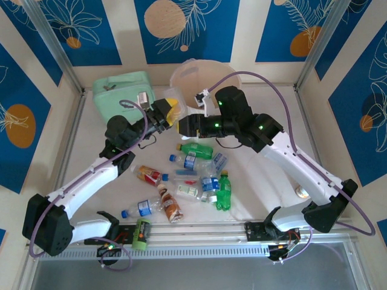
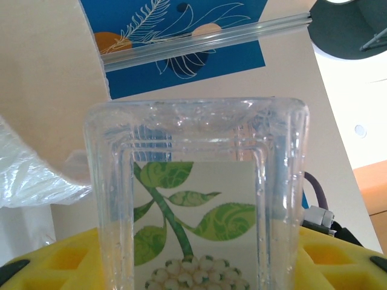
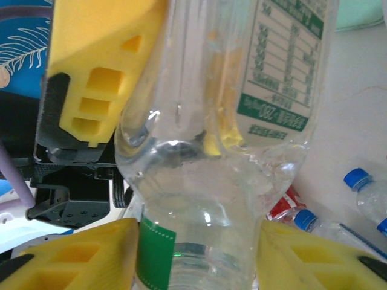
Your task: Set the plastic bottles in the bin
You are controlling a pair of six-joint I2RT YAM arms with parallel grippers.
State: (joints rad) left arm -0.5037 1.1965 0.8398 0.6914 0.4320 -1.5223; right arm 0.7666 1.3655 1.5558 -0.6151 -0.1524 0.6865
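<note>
Top external: white table (image 1: 260,187), blue-patterned walls (image 1: 193,30)

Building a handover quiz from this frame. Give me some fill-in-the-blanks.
1. Hands gripping the clear bottle, counting left hand and right hand: ___.
2. Its label is white and ___.
3. In the top view, the mint-green pouch sits ___ of the bin.
4. The loose bottles in the right wrist view have ___ caps.
Answers: two; green; left; blue.
</note>
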